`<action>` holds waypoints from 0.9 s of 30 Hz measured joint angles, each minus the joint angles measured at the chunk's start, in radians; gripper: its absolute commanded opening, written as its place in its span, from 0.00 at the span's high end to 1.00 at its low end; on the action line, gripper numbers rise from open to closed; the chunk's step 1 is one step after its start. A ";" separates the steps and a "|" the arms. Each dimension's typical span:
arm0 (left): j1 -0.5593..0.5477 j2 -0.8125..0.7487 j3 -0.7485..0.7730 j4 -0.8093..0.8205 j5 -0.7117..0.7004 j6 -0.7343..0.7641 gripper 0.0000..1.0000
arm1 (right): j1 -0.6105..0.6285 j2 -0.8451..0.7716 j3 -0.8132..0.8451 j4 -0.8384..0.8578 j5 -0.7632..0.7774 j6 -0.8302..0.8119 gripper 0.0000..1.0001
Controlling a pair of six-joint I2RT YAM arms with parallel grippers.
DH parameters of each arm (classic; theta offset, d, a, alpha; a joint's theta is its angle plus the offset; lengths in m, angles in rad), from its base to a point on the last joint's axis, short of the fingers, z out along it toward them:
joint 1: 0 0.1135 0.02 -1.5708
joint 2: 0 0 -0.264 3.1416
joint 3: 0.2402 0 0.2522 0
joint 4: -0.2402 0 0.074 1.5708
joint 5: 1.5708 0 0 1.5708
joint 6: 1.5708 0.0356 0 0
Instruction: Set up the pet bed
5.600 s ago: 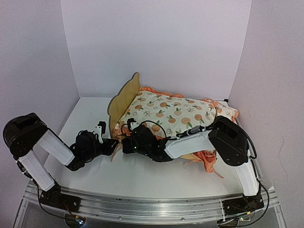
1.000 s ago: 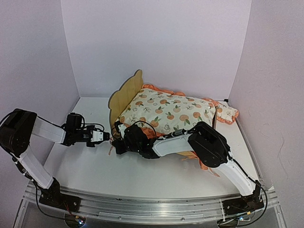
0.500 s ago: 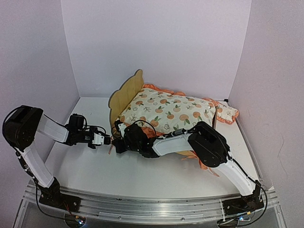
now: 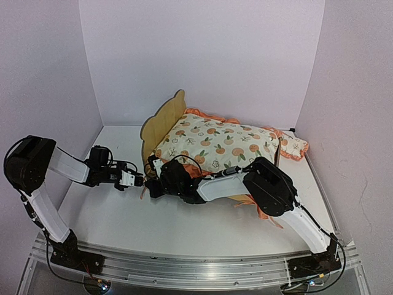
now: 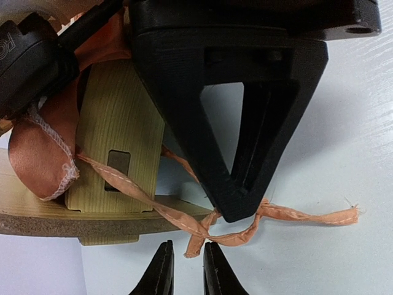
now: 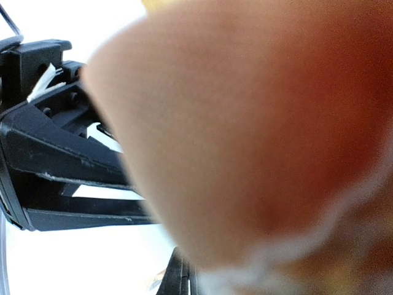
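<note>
A small light plywood pet bed with a scalloped headboard stands on the white table, toward the back. A large fruit-print mattress cushion with an orange ruffle lies on top of the bed. A small matching pillow rests at the bed's far right end, beyond the footboard.

Both arms reach to the bed's front left corner, just below the headboard. A thin orange fabric ribbon trails from that corner onto the table. The right tool has its fingers together, seemingly clamped on the ribbon where its strands cross. The left tool, just left of the bed's corner, has its fingers narrowly apart. A loose ribbon end sits in the gap between them, and I cannot tell whether they touch it.
</note>
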 measured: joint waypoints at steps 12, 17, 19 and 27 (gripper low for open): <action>-0.013 0.010 0.030 -0.046 0.001 0.018 1.00 | -0.001 0.000 0.000 0.000 -0.001 0.000 1.00; -0.013 0.010 0.033 -0.048 0.001 0.014 1.00 | -0.001 0.000 0.000 0.001 -0.001 0.001 1.00; -0.013 0.010 0.034 -0.048 0.000 0.012 1.00 | -0.001 0.000 0.000 0.001 -0.001 0.001 1.00; -0.013 0.010 0.034 -0.066 -0.017 -0.043 1.00 | -0.001 0.000 -0.004 0.013 0.000 0.000 1.00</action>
